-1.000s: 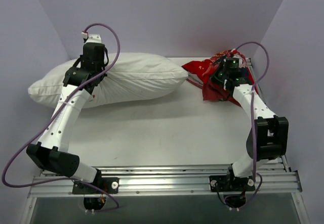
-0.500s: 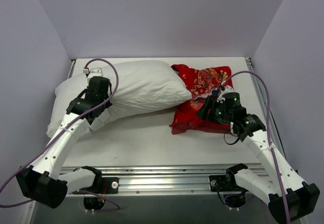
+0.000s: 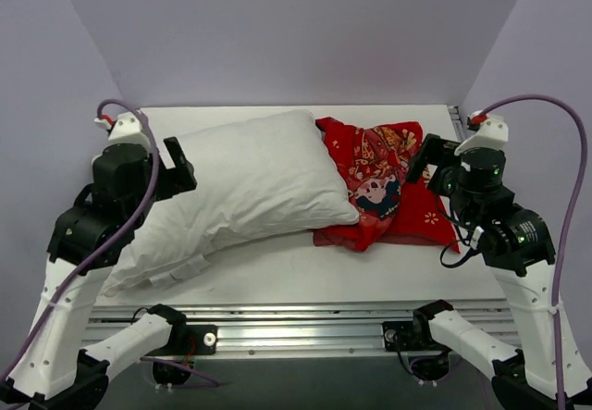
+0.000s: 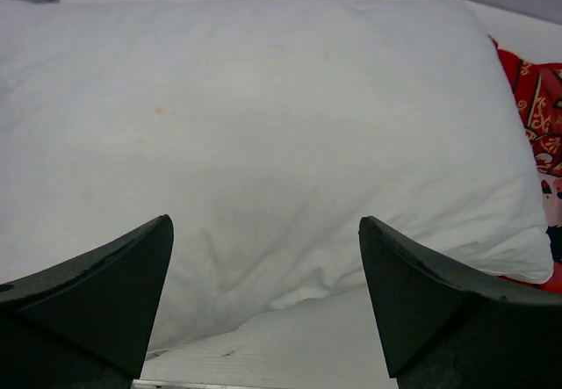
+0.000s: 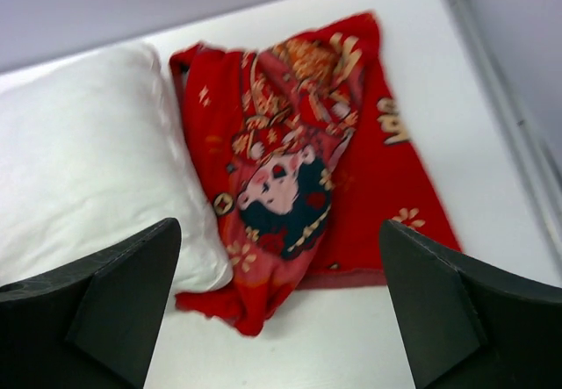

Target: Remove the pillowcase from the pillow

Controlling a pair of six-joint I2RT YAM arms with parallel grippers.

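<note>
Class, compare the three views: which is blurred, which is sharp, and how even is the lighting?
Right wrist: the pillowcase print is soft, blurred. Left wrist: the pillow creases look sharp, evenly lit. Top external: diffuse light, no glare, a faint shadow under the pillow's near edge.

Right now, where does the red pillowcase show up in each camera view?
Top external: the pillowcase lies crumpled right of centre.
Left wrist: only a strip of the pillowcase shows, at the right edge.
Right wrist: the pillowcase fills the middle of the picture.
Shared landmark: the white pillow, whose right end borders the red fabric in all three views.
</note>
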